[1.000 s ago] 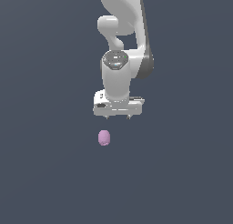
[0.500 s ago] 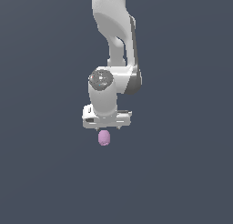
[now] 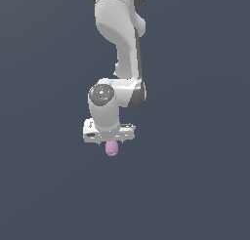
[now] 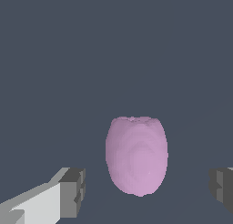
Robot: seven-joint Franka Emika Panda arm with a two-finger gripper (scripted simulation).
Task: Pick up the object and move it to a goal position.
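Pink-lilac egg point(image 3: 112, 148) sits on the flat dark grey floor point(image 3: 44, 185), directly under the white arm's point(image 3: 118, 44) downward-pointing gripper point(image 3: 111, 142), its top hidden behind the gripper body in the exterior view. In the wrist view the egg point(image 4: 136, 155) has its long axis running across the line between the fingers, with a blunt, flattened end away from the camera and a rounded, narrower end toward it. Both fingertips point(image 4: 73, 192) are spread wide on either side of the egg, with clear gaps and no contact.
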